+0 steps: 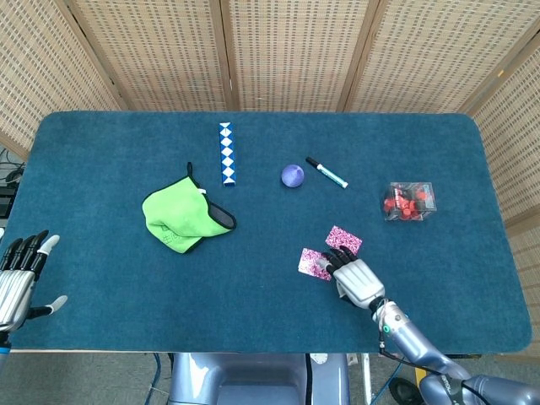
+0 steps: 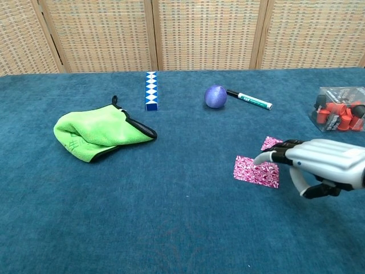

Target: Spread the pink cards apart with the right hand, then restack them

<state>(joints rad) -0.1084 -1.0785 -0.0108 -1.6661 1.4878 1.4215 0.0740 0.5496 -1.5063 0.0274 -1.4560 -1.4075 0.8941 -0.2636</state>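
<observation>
Two pink patterned cards lie apart on the blue table. The near card (image 1: pixel 310 262) (image 2: pixel 255 170) sits left of the far card (image 1: pixel 344 239) (image 2: pixel 270 142). My right hand (image 1: pixel 354 274) (image 2: pixel 322 164) hovers low over them with its fingertips (image 1: pixel 337 256) at the gap between the cards, touching or just above the near card's right edge. It holds nothing and its fingers are partly curled. My left hand (image 1: pixel 21 278) is held open above the table's near left edge, seen only in the head view.
A green cloth (image 1: pixel 181 217) (image 2: pixel 97 133) lies left of centre. A blue-white folding strip (image 1: pixel 226 153) (image 2: pixel 151 90), a purple ball (image 1: pixel 292 175) (image 2: pixel 215 96) and a marker (image 1: pixel 326 172) (image 2: pixel 249 99) sit further back. A clear box of red pieces (image 1: pixel 409 202) (image 2: pixel 340 109) stands at the right.
</observation>
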